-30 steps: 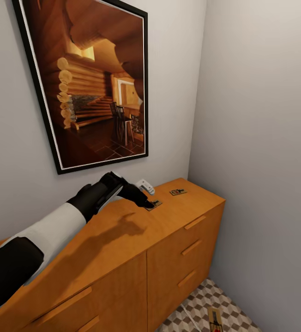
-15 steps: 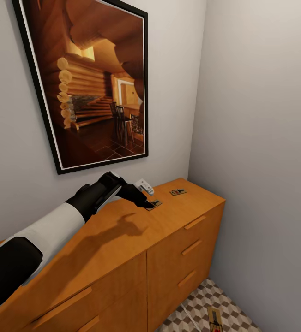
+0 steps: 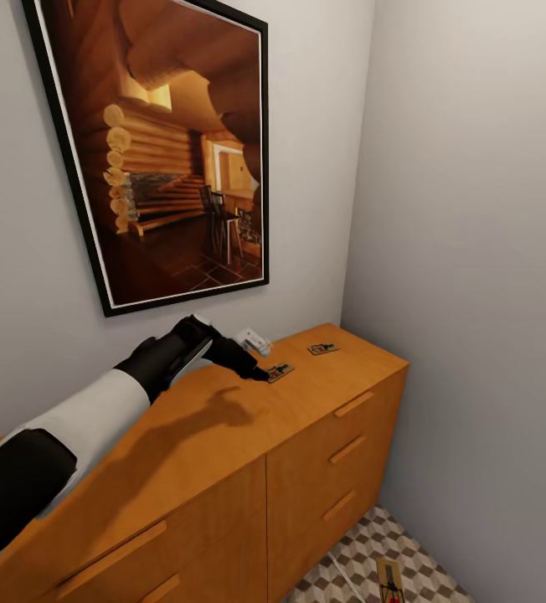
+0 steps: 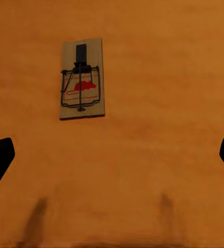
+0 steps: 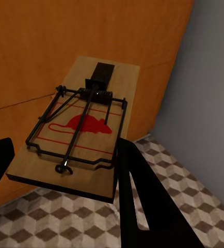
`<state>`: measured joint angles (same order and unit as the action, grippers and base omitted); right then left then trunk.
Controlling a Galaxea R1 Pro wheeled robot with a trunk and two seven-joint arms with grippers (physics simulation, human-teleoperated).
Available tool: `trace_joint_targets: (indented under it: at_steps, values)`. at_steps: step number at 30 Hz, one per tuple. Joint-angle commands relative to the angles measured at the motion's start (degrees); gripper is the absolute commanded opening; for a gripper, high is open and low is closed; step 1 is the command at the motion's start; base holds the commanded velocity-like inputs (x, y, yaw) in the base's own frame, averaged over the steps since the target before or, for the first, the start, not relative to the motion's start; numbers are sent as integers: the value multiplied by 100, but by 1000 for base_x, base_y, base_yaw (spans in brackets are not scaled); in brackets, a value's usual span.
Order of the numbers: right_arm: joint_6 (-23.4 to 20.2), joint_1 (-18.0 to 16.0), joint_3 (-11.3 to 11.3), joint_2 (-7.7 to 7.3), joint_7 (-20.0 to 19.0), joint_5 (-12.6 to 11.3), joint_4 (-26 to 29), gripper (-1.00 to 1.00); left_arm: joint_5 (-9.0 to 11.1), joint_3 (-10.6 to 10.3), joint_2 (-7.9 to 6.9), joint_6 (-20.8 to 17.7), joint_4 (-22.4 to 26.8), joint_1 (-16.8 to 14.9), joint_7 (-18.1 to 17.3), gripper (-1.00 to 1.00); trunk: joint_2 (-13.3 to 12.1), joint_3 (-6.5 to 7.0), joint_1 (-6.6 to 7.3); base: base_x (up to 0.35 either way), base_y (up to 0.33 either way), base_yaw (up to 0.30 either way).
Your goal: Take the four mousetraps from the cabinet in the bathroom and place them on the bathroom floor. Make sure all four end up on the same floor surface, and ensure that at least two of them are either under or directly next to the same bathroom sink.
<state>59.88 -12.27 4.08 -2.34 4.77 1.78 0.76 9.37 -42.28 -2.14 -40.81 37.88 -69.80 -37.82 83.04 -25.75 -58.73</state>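
No readable text, numbers or brand names anywhere. Only sign-like mark: a red mouse silhouette printed on the mousetrap boards. It's clear on the mousetrap (image 5: 78, 137) in the right wrist view and on the mousetrap (image 4: 81, 78) lying on the cabinet top (image 4: 158, 103) in the left wrist view. Traps in the head view are too small to make out any print.

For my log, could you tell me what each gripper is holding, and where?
The right gripper pinches a mousetrap by its wooden end; the left gripper holds nothing.
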Motion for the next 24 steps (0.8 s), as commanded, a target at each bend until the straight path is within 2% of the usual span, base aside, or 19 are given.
trace_joint_targets:
  at_steps: [1,5,8,10,15,17,21,24]
  values:
    - [12,-4,40,0,50,15,-1,-100,65,22,-21,-41,-5,-7,24,100,4,-7,0,0,0,0]
    - [12,-4,40,4,46,15,-1,-100,53,668,-67,-34,-41,-8,22,100,4,-7,0,0,0,0]
    - [12,-4,40,5,46,15,-3,-100,42,837,-73,-21,-38,-9,21,100,4,-7,0,0,0,0]
    - [12,-4,40,5,48,14,-1,-100,34,875,-70,-18,-32,-8,22,100,4,-7,0,0,0,0]
    - [12,-4,40,5,49,14,-2,-100,1,892,-42,-15,-26,-8,28,100,4,-7,0,0,0,0]
    - [12,-4,40,5,49,13,-1,-100,-36,837,-33,-15,-28,-7,28,100,4,-7,0,0,0,0]
    - [12,-4,40,5,49,11,-4,-100,-171,499,-26,-21,-39,-8,29,100,4,-7,0,0,0,0]
    - [12,-4,40,10,48,12,-1,-100,-213,327,-24,-22,-42,-8,29,100,4,-7,0,0,0,0]
